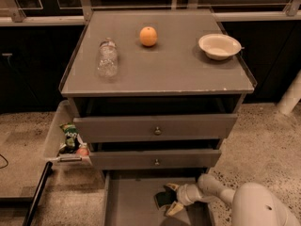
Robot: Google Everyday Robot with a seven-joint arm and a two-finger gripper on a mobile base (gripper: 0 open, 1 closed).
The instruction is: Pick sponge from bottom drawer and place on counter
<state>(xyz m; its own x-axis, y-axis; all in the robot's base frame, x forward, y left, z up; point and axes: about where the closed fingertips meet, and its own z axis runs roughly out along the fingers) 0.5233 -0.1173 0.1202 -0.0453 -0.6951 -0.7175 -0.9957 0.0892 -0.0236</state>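
Note:
The bottom drawer point(131, 202) is pulled open at the foot of the cabinet. The sponge point(163, 199), dark green on top, lies on the drawer floor at the right of centre. My gripper point(170, 197) reaches in from the right on a white arm, with one finger above the sponge and one below it; the fingers are spread around it. The counter point(160, 69) is the grey top of the cabinet, above.
On the counter lie a clear plastic bottle point(106, 58), an orange point(148, 36) and a white bowl point(219, 46). Two knobbed drawers point(156, 131) stand slightly open. A clear bin point(66, 140) with snack packets hangs at the cabinet's left.

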